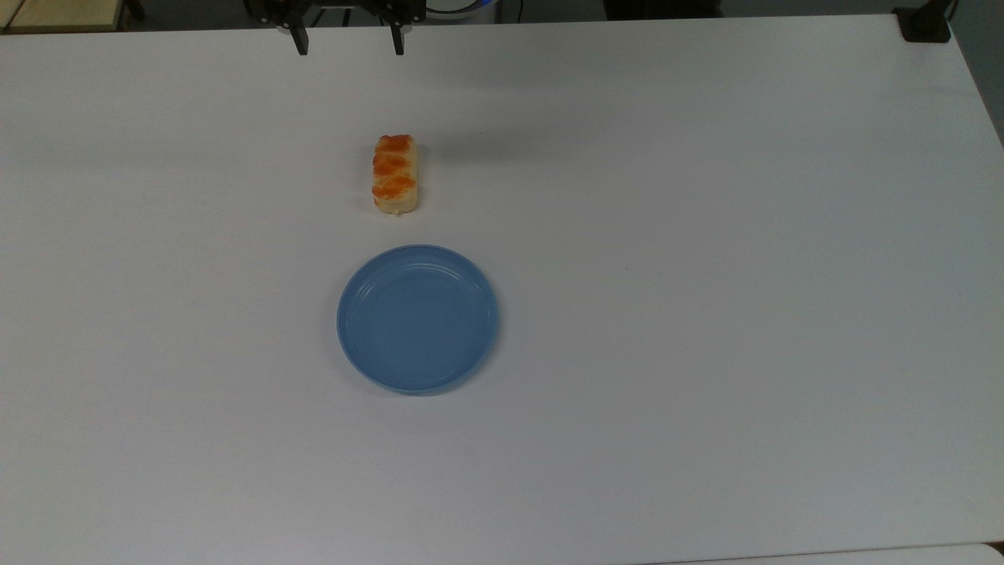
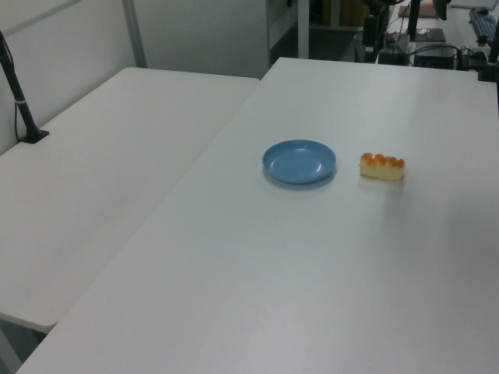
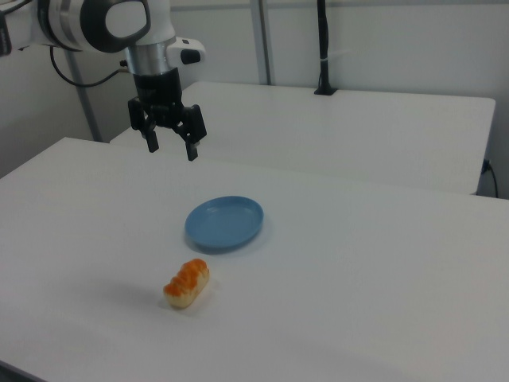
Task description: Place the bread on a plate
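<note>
The bread point(image 1: 394, 173), pale beige with three glossy orange lobes, lies on the white table point(image 1: 706, 314) just above the plate in the top view. The round light-blue plate point(image 1: 417, 318) sits bare a short gap away from it. In the left view the bread point(image 2: 382, 166) rests to the right of the plate point(image 2: 299, 161). In the right view the bread point(image 3: 187, 283) lies in front of the plate point(image 3: 224, 222). My gripper point(image 3: 171, 148) hangs open high above the table, well apart from both; its two black fingertips straddle nothing. Near the top view's upper edge the gripper point(image 1: 348, 43) appears above the bread.
A second white table point(image 2: 101, 156) adjoins on the left view's left. A black post point(image 3: 322, 48) stands on the far table in the right view, and a black mount point(image 1: 925, 23) sits at the top view's upper right corner. Wide bare tabletop surrounds the plate and bread.
</note>
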